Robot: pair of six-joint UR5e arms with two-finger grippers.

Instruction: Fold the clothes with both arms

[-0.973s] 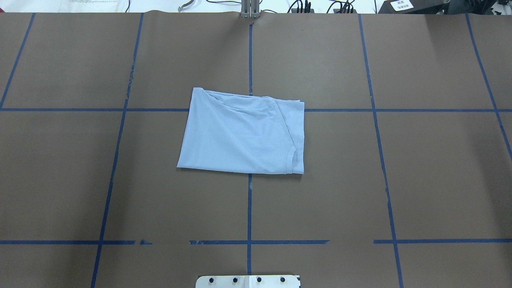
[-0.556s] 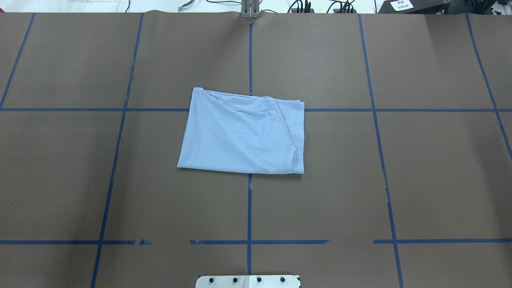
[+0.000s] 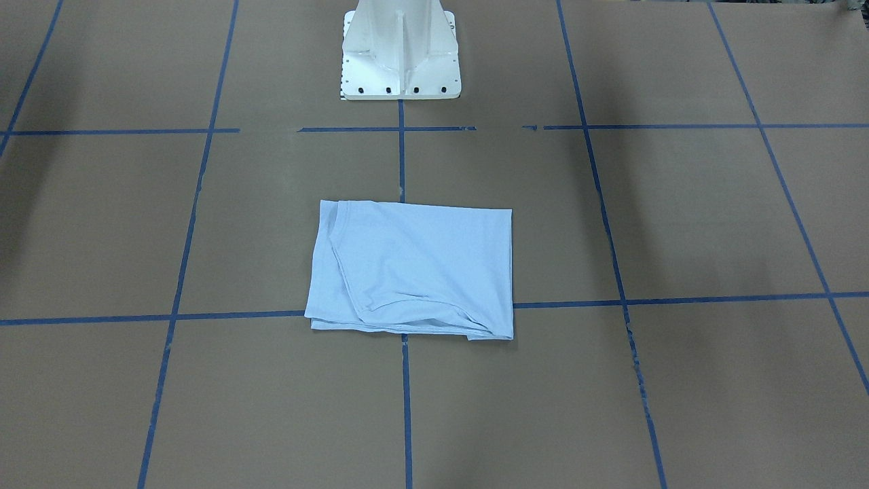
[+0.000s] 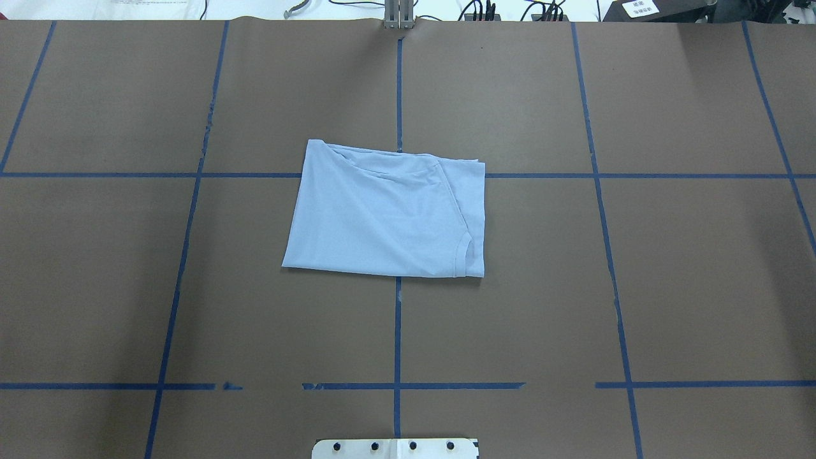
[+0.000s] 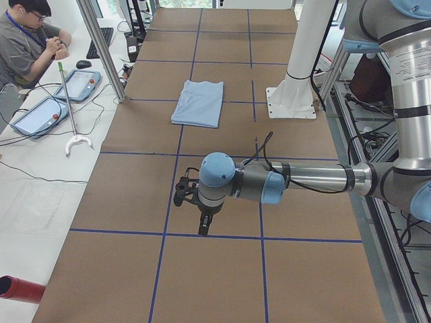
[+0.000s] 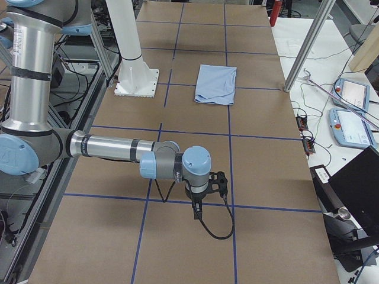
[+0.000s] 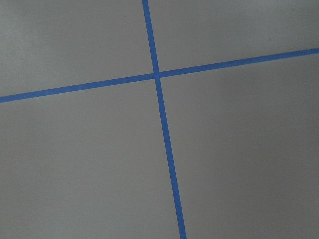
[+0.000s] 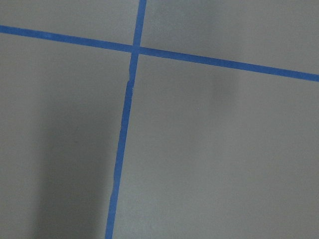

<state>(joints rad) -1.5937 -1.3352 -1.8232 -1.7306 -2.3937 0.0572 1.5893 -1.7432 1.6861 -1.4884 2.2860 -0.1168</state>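
Our left tool (image 5: 203, 227) points down over one end of the desk (image 4: 669, 287), our right tool (image 6: 196, 208) over the other. We cannot tell whether either is spread or pressed together. The T-shirt (image 4: 389, 213) lies folded mid-desk, well apart from both.

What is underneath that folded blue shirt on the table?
The T-shirt lies flat on the brown table cover. Blue tape lines run in under its edges; where they cross is covered, as is anything between its layers.
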